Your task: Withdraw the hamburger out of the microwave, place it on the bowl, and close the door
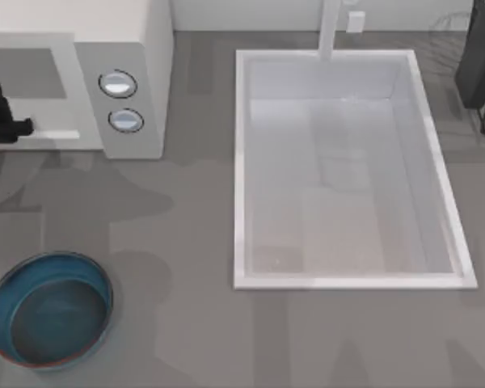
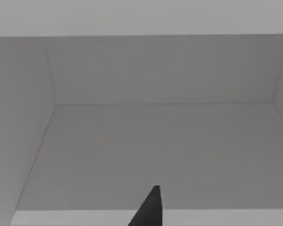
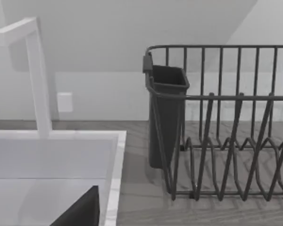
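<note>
The white microwave [image 1: 137,48] stands at the table's back left, its two round knobs [image 1: 118,84] on the side panel. My left gripper [image 1: 18,125] sits at the top view's left edge, in front of the microwave's grey opening. The left wrist view looks into the bare white cavity [image 2: 160,141], with one dark fingertip [image 2: 152,207] at its front lip. The teal-blue bowl [image 1: 0,311] rests at the front left with nothing in it. The hamburger and the door are out of view. A dark part of my right gripper [image 3: 80,212] hangs over the sink's corner.
A big white sink basin [image 1: 241,170] with a tap [image 1: 330,28] takes up the middle and right of the table. A dark wire dish rack [image 3: 236,141] with a cutlery holder [image 3: 166,113] stands at the back right. Grey tabletop lies between microwave and bowl.
</note>
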Tool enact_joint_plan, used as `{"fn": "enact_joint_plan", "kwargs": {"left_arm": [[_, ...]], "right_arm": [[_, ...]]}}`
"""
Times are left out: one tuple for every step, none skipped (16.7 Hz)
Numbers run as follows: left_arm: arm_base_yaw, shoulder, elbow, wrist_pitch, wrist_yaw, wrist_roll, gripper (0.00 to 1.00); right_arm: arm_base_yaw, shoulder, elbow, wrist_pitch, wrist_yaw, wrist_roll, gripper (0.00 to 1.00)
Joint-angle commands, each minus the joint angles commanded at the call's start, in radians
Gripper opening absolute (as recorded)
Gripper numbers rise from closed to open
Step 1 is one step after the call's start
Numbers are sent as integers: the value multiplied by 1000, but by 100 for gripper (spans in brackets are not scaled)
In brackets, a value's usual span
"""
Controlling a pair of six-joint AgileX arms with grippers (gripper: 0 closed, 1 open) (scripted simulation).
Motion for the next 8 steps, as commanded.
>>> {"fn": "enact_joint_plan", "kwargs": {"left_arm": [[0,-29,0,-30,0,0,0],[0,-51,0,-53,-1,0,0],[0,-66,0,-68,-1,0,0],[0,-71,0,-74,-1,0,0],[0,-71,0,-74,-1,0,0],[0,-71,0,-74,-1,0,0],[0,-68,-1,-72,-1,2,0],[0,-68,-1,-72,-1,2,0]], "right_arm": [[0,0,0,0,0,0,100],[0,0,0,0,0,0,100],[0,0,0,0,0,0,100],[0,0,0,0,0,0,100],[0,0,0,0,0,0,100],[0,0,0,0,0,0,100],[0,0,0,0,0,0,100],[0,0,0,0,0,0,100]]}}
